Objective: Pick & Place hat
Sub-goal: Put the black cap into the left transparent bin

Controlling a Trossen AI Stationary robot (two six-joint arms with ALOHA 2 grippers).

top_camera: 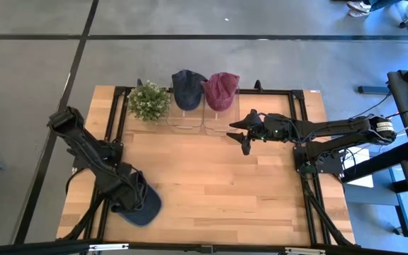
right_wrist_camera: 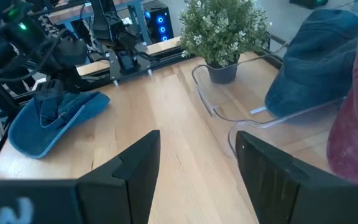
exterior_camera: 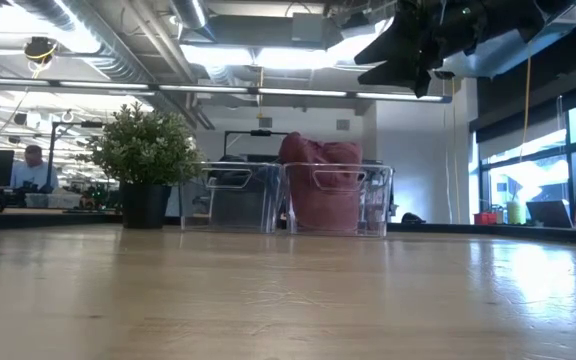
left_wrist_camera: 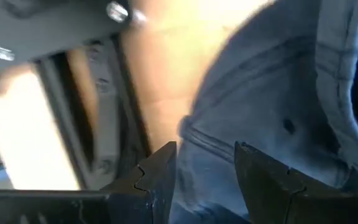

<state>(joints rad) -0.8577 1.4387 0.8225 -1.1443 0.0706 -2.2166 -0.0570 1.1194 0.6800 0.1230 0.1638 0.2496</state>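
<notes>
So there's a light-blue denim cap [top_camera: 139,202] lying on the wooden desk [top_camera: 211,184] down around 7 o'clock, near the front-left corner, and that's clearly the hat in play. The left gripper [top_camera: 122,200] is right on top of it. From the left wrist view the cap's denim [left_wrist_camera: 272,112] fills the space beyond its two dark fingers [left_wrist_camera: 160,180], which stand a narrow gap apart with fabric showing between them. Whether they're actually pinching it or just set over it, I honestly can't tell.

Up at 12 o'clock there are two clear plastic stands [top_camera: 202,117] side by side, one carrying a dark navy cap [top_camera: 187,88] and the other a maroon cap [top_camera: 220,90]. Looks like those stands are there to keep the hats propped up on display, with a small potted green plant [top_camera: 148,100] just left of them, around 11 o'clock.

The right gripper [top_camera: 244,132] hangs above the desk at roughly 1 o'clock, just beside the maroon cap's stand, fingers [right_wrist_camera: 135,171] partly open and holding nothing. My guess is it's parked there out of the way, or waiting near the stands in case the blue cap gets brought over.

I'd say the pick is at the grasp stage, nothing lifted yet.
</notes>
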